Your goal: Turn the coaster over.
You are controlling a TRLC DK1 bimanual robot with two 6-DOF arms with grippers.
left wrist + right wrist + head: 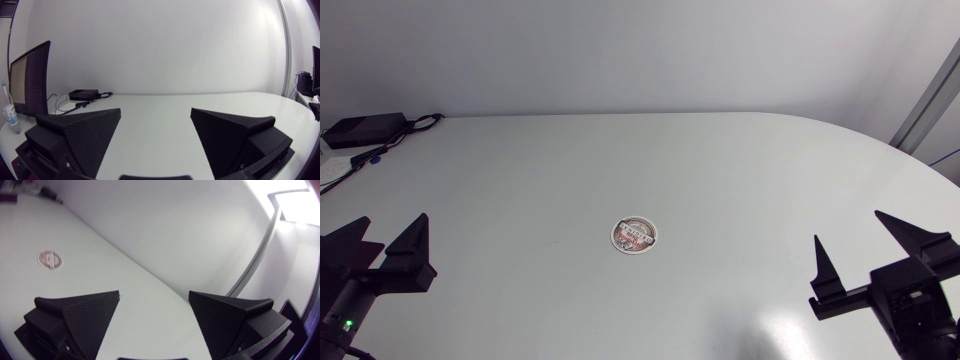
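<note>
**Coaster untouched at mid-table, both grippers spread wide**

At the table's (620,160) left edge, the left gripper (394,224) is raised with its 2 fingers spread wide and nothing between them. Its own wrist view shows the same gap (155,112), with only bare tabletop ahead and a black power brick (83,94) at the far corner.

The coaster (634,236) lies flat near the middle of the table, printed face up, well apart from both arms.

At the right edge, the right gripper (848,228) is equally wide and empty. Its wrist view (154,294) has the coaster (50,259) far ahead and off to one side.

The flip looks not yet begun, so the step in hand is the approach. The next move likely calls for lifting a thin rim off a smooth top, so 1 finger would need to catch an edge.

Being round, the coaster has no long axis and points nowhere. Only a band across its face, which seems slightly slanted, gives it a direction.
</note>
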